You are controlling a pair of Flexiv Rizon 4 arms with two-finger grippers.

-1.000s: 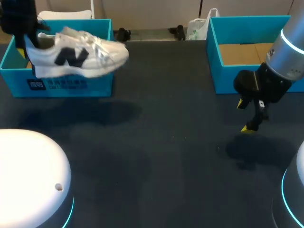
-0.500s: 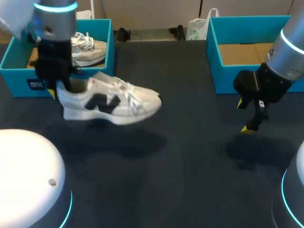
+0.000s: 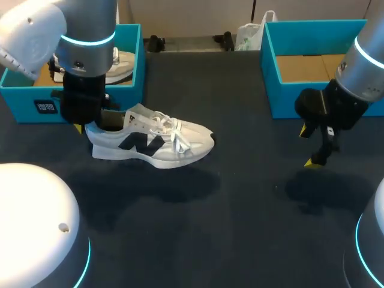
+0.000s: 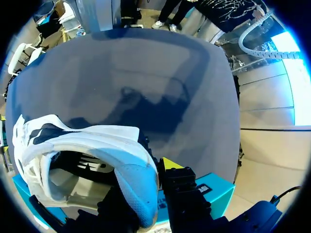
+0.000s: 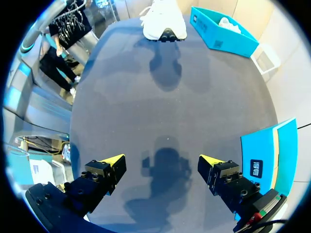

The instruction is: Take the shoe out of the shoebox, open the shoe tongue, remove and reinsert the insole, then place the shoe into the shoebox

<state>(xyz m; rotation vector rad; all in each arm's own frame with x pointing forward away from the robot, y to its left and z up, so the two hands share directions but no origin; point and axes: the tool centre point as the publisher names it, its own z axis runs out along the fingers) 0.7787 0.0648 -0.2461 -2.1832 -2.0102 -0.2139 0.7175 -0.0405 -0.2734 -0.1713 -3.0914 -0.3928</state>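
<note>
A white shoe (image 3: pixel 153 144) with a dark logo on its side hangs low over the dark table, toe pointing right. My left gripper (image 3: pixel 89 123) is shut on its heel collar. In the left wrist view the heel (image 4: pixel 138 187) is pinched between the fingers of that gripper (image 4: pixel 146 194). The blue shoebox (image 3: pixel 72 99) stands just behind, at the far left, with a second white shoe (image 3: pixel 117 63) inside. My right gripper (image 3: pixel 318 147) hovers open and empty over the table's right side. Seen from the right wrist, the right gripper (image 5: pixel 160 162) has the shoe (image 5: pixel 163 19) far ahead of it.
A second blue box (image 3: pixel 312 66) with a cardboard floor stands at the back right, just behind my right gripper. The dark table top (image 3: pixel 240 198) stretches between the two arms. The left shoebox (image 5: pixel 223 31) also shows far ahead in the right wrist view.
My left arm has carried the shoe out from over the shoebox, forward, rightward and down toward the table. The right arm has not moved.
</note>
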